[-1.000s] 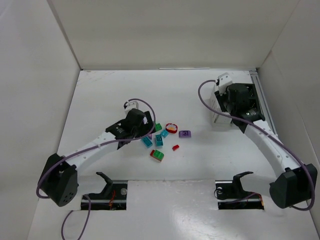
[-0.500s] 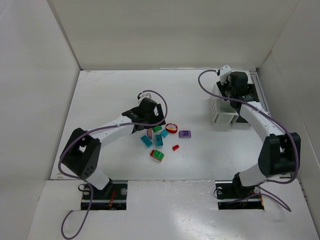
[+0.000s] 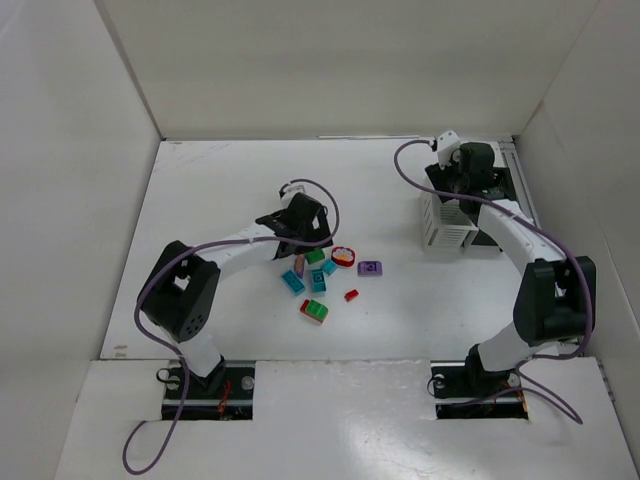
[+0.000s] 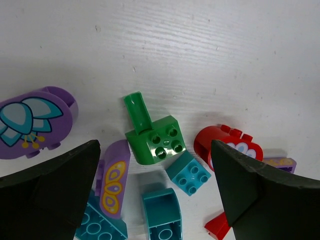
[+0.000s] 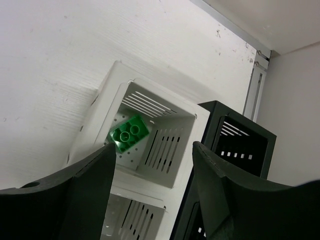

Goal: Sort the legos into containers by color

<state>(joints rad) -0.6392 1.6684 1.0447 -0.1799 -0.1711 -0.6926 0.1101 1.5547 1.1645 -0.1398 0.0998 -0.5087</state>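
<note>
Clutter on white table (image 3: 220, 200): purple butterfly piece (image 4: 114, 180), teal brick (image 4: 187, 172) and red piece (image 4: 227, 145) crowded close round green brick (image 4: 155, 137). White bin (image 5: 99, 125) holding one green lego (image 5: 130, 132) in a compartment, black bin (image 5: 240, 145) just beside it, contents too dark to tell. Left gripper (image 4: 155, 145) spread wide, green brick lying between its fingers, apart from both; right gripper (image 5: 151, 150) spread, empty, over white bin.

Two bins — white bin (image 5: 97, 127), black bin (image 5: 240, 145), one green brick (image 5: 130, 132) inside, roughly ten loose bricks (image 4: 155, 142)
</note>
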